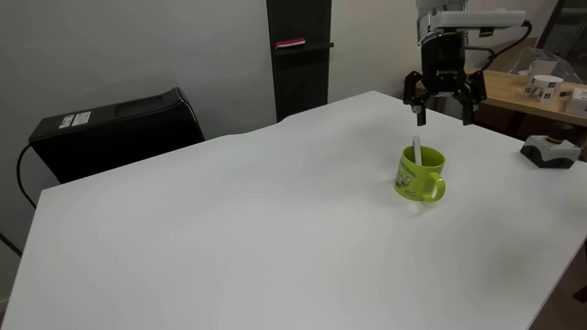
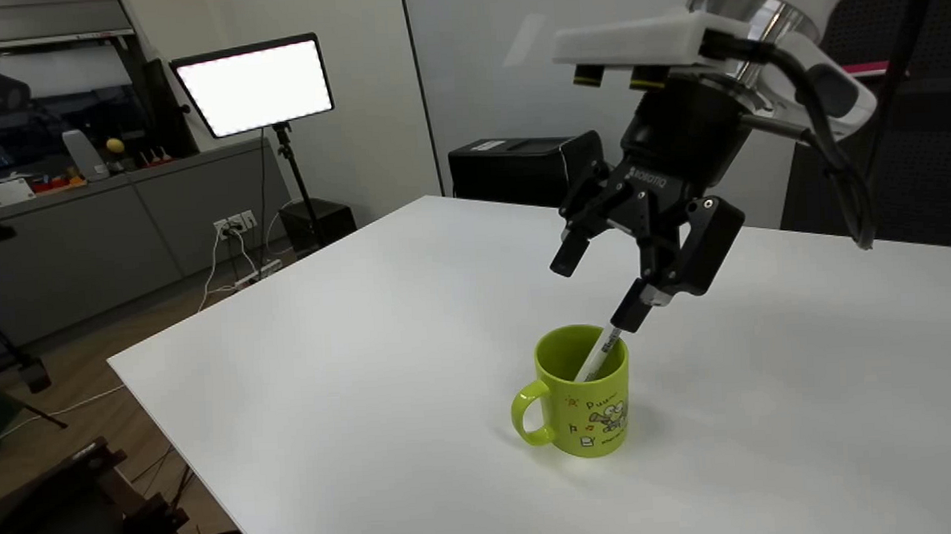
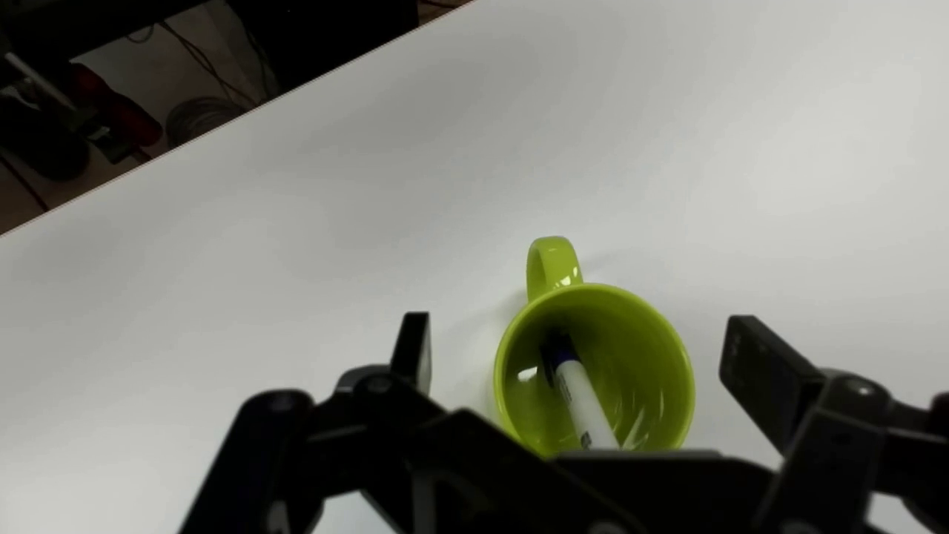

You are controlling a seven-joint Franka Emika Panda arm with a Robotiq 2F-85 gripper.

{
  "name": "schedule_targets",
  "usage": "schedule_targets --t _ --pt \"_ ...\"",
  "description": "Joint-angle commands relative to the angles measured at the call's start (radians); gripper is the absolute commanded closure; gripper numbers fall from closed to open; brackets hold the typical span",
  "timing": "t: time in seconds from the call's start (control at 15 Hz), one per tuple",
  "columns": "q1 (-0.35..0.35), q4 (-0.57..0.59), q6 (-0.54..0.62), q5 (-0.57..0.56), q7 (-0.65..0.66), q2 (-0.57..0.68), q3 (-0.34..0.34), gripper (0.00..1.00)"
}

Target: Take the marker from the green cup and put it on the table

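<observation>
There is one marker [image 3: 586, 404], one lime-green mug [image 2: 590, 414] and one pincer [image 1: 444, 120] with two black fingers [image 3: 767, 371]. The fingers stand wide apart above the mug, and in an exterior view a gap shows between their tips and the marker.

The counter [image 1: 206, 238] is plain white. Besides the mug it carries one grey-and-black push-button box [image 1: 550, 152]. Beyond its edge sits one black box-shaped unit [image 1: 119, 137], seen in both exterior views, before a grey wall [image 1: 206, 55]. Farther off are one lit panel light [image 2: 255, 88] on a stand, a low run of grey cabinets [image 2: 66, 273] and one wooden desk [image 1: 504, 88].

The marker is inside the mug, tilted, its upper end away from the handle and above the rim. Its barrel is white with dark lettering; the lower end is dark, with a deep blue band.
</observation>
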Motion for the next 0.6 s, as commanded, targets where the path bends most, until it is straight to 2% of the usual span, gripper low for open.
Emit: schedule_targets --t 0.0,0.53 --pt "-0.001 0.069 -0.002 -0.007 0.038 0.069 0.005 0.00" --pt "0.012 0.155 0.014 -0.015 0.076 0.170 0.008 0.00"
